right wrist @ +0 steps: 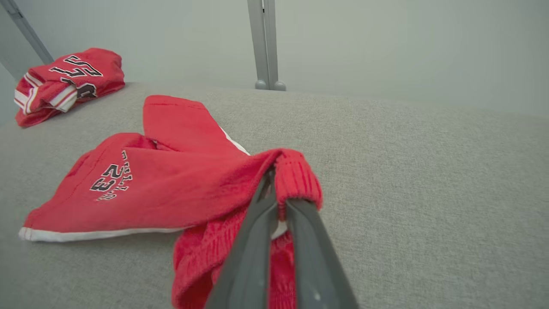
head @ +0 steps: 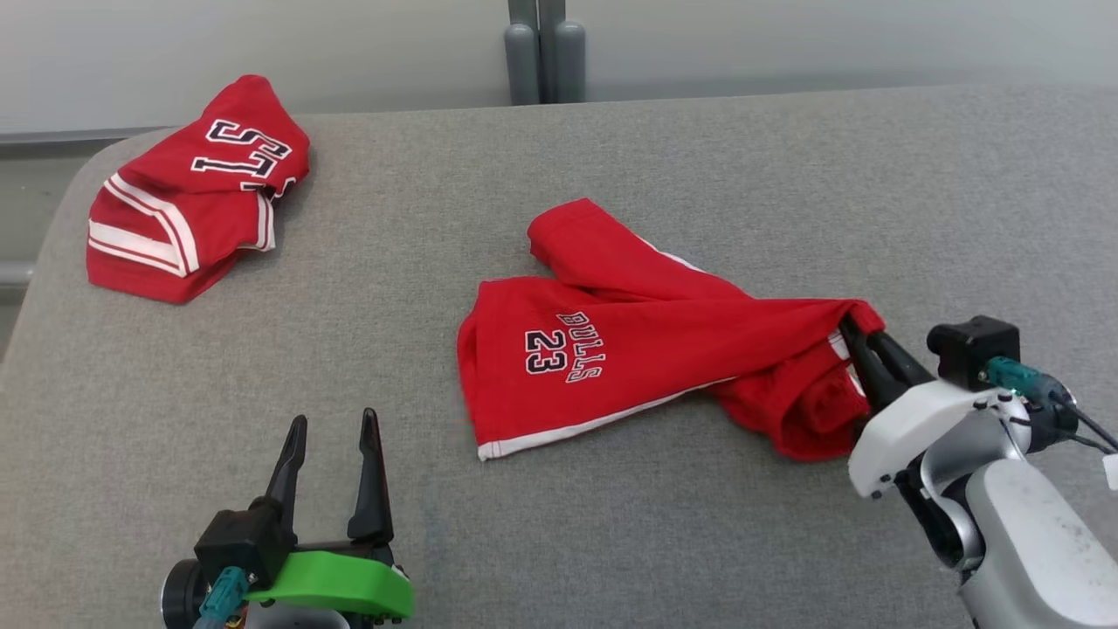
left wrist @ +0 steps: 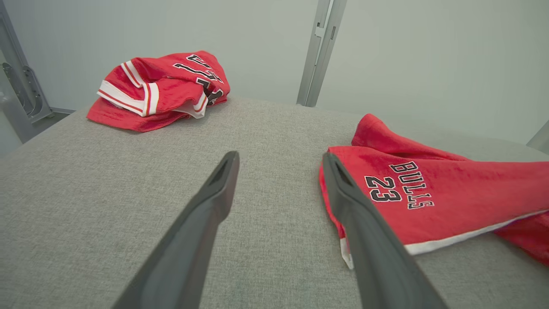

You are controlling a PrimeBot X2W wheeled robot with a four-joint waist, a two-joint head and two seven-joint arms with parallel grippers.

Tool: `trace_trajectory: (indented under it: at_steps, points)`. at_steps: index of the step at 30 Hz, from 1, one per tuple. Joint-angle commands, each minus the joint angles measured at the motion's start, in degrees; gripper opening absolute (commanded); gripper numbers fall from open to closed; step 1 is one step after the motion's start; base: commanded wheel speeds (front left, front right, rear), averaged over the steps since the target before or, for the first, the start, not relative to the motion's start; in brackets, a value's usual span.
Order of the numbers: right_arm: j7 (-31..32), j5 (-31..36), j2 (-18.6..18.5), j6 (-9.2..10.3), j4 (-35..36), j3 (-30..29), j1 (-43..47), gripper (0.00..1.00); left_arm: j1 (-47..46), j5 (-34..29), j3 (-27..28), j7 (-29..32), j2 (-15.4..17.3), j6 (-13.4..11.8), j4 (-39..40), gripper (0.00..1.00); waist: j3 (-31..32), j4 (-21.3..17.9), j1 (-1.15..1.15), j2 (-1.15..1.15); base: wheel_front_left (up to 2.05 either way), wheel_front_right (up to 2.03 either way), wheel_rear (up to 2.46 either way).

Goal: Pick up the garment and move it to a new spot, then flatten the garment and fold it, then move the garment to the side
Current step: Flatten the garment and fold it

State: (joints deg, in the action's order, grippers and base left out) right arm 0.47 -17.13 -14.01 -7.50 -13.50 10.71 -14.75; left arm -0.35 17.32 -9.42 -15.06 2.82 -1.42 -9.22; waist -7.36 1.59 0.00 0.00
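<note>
Right gripper (head: 859,335) pinches red garment (head: 664,341), apparently its waistband (right wrist: 297,180)

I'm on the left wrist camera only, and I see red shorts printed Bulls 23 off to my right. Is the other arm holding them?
Observer: Yes. The right pincer is shut on the waistband of the red shorts.
Operator: Are the shorts off the table?
Observer: Only the waistband end is raised. From there the cloth slopes down to the grey table.
Operator: My right finger overlaps the hem. Am I touching it?
Observer: No. From the head camera, the left pincer stands open with bare table between it and the hem.
</note>
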Motion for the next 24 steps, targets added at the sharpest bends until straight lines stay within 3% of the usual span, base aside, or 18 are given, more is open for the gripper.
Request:
trace_trajectory:
  at_steps: [1,13,14,15,16,24]
  points:
    - [0.3,-0.8,-0.8,0.02,-2.1,-0.4,-1.8,0.0,-1.0,-0.2,-0.1,-0.2,0.1,0.3,0.0,1.0,-1.3,1.6,0.0,0.0,0.0,0.0,0.0]
    - [-2.4,-7.7,-6.7,0.02,-20.3,2.9,-11.5,0.0,-1.9,-0.2,-1.7,-0.2,0.1,0.1,0.0,1.0,-3.6,3.1,0.0,0.0,0.0,0.0,0.0]
    - [-2.9,-8.3,-6.8,0.02,-21.8,3.5,-12.1,0.16,-2.0,-0.3,-1.9,-0.2,0.1,0.2,-0.1,1.0,-3.7,2.9,0.0,0.0,0.0,0.0,0.0]
    - [-3.4,-8.7,-6.9,0.02,-23.0,4.1,-12.5,0.42,-2.1,-0.4,-2.0,-0.2,0.1,0.2,-0.1,1.0,-3.7,2.7,0.0,0.0,0.0,0.0,0.0]
    - [-4.1,-9.3,-6.9,0.02,-24.1,4.8,-12.9,1.0,-2.2,-0.5,-2.1,-0.2,0.1,0.2,-0.1,1.0,-3.6,2.5,0.0,0.0,0.0,0.0,0.0]
    - [-10.9,-12.8,-7.1,0.02,-25.3,9.7,-10.7,1.0,-0.9,-0.8,-2.0,-0.2,0.1,0.4,-0.2,1.0,-2.4,-0.9,0.0,0.0,0.0,0.0,0.0]
